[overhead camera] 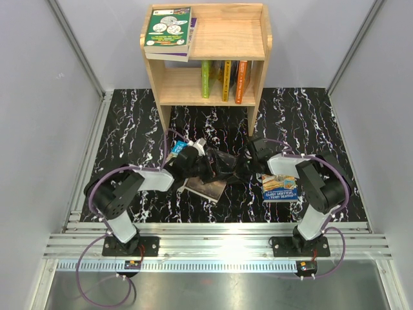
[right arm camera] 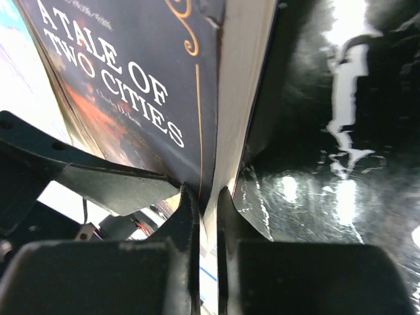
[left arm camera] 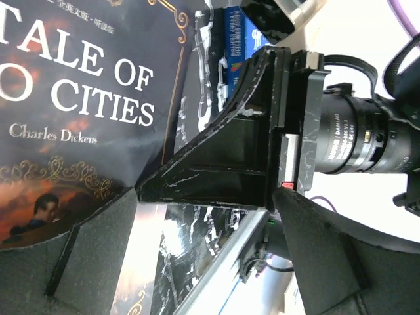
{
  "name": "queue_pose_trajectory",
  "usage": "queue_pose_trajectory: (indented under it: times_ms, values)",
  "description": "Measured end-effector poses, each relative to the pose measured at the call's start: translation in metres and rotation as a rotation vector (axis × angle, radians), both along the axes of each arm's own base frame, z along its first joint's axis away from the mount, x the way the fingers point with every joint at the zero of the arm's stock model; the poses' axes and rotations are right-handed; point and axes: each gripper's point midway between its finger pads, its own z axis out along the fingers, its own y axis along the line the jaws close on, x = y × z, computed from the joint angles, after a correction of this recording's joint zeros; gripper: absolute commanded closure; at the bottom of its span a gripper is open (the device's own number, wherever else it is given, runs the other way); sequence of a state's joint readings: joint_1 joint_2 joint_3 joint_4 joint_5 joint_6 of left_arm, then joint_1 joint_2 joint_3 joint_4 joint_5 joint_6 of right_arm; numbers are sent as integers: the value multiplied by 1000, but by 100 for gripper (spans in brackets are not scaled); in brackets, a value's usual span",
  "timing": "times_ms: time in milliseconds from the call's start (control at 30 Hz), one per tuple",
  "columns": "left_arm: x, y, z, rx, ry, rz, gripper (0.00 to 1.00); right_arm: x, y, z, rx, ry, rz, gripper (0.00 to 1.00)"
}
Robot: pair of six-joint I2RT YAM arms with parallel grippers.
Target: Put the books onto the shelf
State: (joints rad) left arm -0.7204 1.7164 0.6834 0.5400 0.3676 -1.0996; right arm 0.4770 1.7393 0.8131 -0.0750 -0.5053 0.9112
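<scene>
The dark "A Tale of Two Cities" book (overhead camera: 205,188) lies tilted on the black marbled mat between the two arms. My right gripper (right arm camera: 209,197) is shut on nothing, its fingertips against the book's edge. My left gripper (left arm camera: 210,262) is open wide, one finger (left arm camera: 65,262) resting by the same cover (left arm camera: 79,98), with the right gripper's finger (left arm camera: 223,157) just beyond the gap. In the top view the two grippers (overhead camera: 208,163) (overhead camera: 237,166) meet over the book. The wooden shelf (overhead camera: 232,39) holds a green book (overhead camera: 169,29) on top and three upright books (overhead camera: 224,81) below.
A blue cartoon-cover book (overhead camera: 279,187) lies flat under my right arm. Another blue book (overhead camera: 177,147) sits by my left wrist. Grey walls enclose the mat; an aluminium rail (overhead camera: 213,242) runs along the near edge.
</scene>
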Motion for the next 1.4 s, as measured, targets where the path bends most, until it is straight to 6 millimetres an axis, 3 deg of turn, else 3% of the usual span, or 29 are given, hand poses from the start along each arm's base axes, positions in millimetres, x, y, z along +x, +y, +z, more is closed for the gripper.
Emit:
queue_pose_trajectory:
  times_ms: [200,333,500,633,733,867,967,1033,1067,1100,1200,1400]
  values:
    - [1,11,18,201,-61,-91,8,-3,-1,12,-37,-58,16,100]
    - [-3,30,33,324,-158,-162,8,-14,-8,53,-61,-149,34,100]
    - [-7,79,1,538,-143,-178,8,-26,-26,113,-91,-285,40,100]
    - [-9,108,-18,625,-98,-185,8,-40,-39,138,-98,-333,42,100]
    - [-12,104,-22,589,-93,-218,9,-48,-45,145,-105,-339,44,100]
    - [-28,79,-35,429,-41,-287,8,-53,-52,145,-138,-324,35,100]
    - [-30,62,-30,324,-35,-314,9,-54,-58,147,-164,-318,18,99]
    - [-31,56,-30,288,-30,-330,9,-54,-61,147,-182,-309,2,68]
    - [-31,54,-30,276,-30,-337,8,-55,-63,145,-190,-295,-6,28]
    - [-31,53,-29,271,-32,-340,8,-57,-66,143,-203,-283,-11,16]
    - [-32,53,-29,268,-34,-346,8,-60,-70,135,-229,-261,-19,2]
    - [-34,51,-29,246,-23,-351,9,-73,-81,93,-294,-163,-21,0]
